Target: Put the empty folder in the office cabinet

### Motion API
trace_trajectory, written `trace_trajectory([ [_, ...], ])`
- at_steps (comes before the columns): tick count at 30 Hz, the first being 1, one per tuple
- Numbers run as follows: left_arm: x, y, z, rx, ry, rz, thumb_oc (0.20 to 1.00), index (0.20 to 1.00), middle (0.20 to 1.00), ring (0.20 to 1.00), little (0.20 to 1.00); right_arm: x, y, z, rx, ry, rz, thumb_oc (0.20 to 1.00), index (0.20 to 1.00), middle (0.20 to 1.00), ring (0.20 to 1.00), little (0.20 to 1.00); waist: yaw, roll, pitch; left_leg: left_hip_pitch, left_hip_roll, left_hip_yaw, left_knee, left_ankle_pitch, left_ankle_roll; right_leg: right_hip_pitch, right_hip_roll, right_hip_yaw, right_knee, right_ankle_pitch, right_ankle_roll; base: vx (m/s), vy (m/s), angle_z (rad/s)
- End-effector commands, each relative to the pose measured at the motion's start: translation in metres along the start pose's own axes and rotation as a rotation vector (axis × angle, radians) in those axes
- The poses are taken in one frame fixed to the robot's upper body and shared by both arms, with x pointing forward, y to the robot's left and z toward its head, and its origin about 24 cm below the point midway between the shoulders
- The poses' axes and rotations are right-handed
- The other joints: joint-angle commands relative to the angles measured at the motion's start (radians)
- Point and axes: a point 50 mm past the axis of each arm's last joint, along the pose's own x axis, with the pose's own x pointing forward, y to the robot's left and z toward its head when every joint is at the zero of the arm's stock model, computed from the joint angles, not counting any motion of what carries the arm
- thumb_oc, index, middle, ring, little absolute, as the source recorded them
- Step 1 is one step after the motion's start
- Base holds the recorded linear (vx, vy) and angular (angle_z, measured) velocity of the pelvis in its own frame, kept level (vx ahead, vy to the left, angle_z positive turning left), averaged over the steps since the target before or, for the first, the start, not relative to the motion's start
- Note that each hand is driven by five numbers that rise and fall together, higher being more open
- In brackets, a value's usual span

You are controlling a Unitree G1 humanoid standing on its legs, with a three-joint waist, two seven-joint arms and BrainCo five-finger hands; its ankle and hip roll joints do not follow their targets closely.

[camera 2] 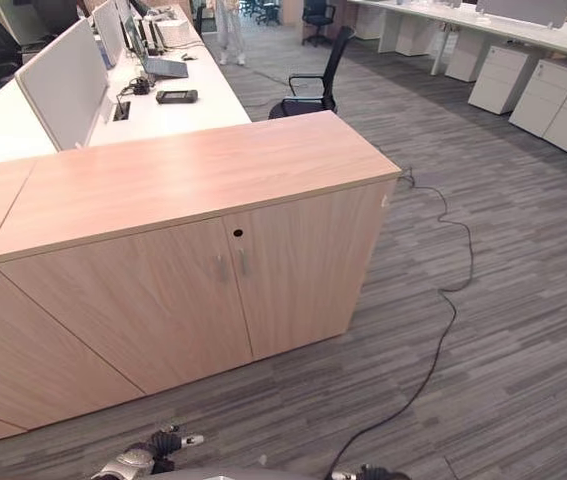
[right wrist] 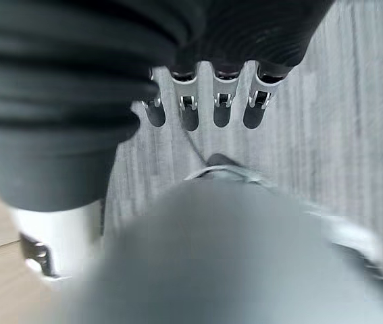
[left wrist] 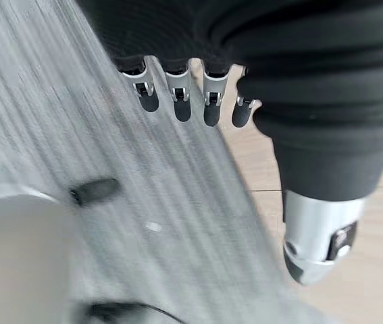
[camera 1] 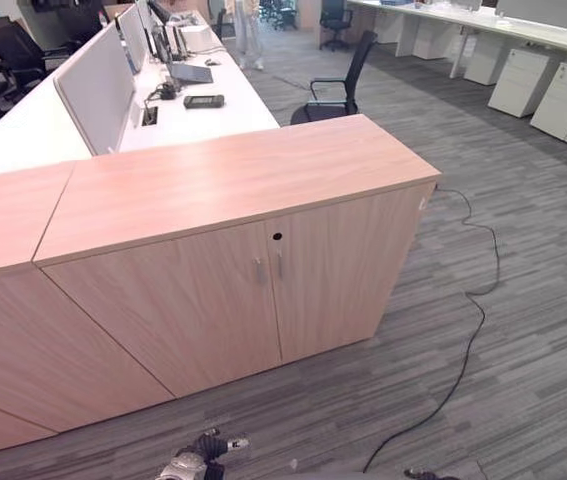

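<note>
Wood-grain laminate covers the office cabinet (camera 1: 233, 260), whose two doors are seen closed, with a pair of slim metal handles (camera 1: 268, 268) at the meeting edge and a round keyhole (camera 1: 277, 237) just above them. No folder is seen on the cabinet top, on the floor in front of it, or in either hand, so where the folder lies cannot be told; it may be inside behind the closed doors, or elsewhere out of view. Closed doors would suit either a folder already stowed or one yet to be brought, so no move is prescribed.

The left robot hand (left wrist: 177, 101) is held low before the cabinet, its fingers straight and relaxed with nothing between them and the thumb. The right robot hand (right wrist: 205, 108) is likewise slack and holds nothing.

Should a door need opening, a handle would best be pinched from the front and drawn along the door's arc, with the body kept clear of the swing.

Behind the cabinet a white bench (camera 1: 203, 110) with grey dividers is seen, and a black office chair (camera 1: 338, 85) beside it. No brand, label or writing can be read.
</note>
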Motion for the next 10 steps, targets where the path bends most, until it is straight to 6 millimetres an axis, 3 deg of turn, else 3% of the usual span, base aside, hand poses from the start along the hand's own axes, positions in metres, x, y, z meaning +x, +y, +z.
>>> trace_trajectory([
  [1, 0.002, 0.003, 0.01, -0.133, -0.012, -0.017, 1.0, 1.0, 1.0, 1.0, 1.0, 0.003, 0.047, 0.014, -0.007, -0.027, 0.128, 1.0, 1.0, 1.0, 1.0, 1.0, -0.004, -0.108, -0.021, 0.024, -0.066, -0.01, -0.012, -0.061, -0.012, 0.002, -0.018, 0.039, 0.018, -0.031, -0.004, 0.0, 0.024, 0.03],
  [10, 0.001, -0.003, 0.0, -0.136, 0.02, -0.042, 1.0, 1.0, 1.0, 1.0, 1.0, 0.003, 0.04, 0.009, -0.031, -0.005, 0.112, 1.0, 1.0, 1.0, 1.0, 1.0, 0.008, -0.096, -0.022, 0.023, -0.075, -0.039, -0.013, -0.064, -0.009, 0.017, -0.027, 0.016, 0.018, -0.039, -0.002, 0.02, 0.024, 0.15],
])
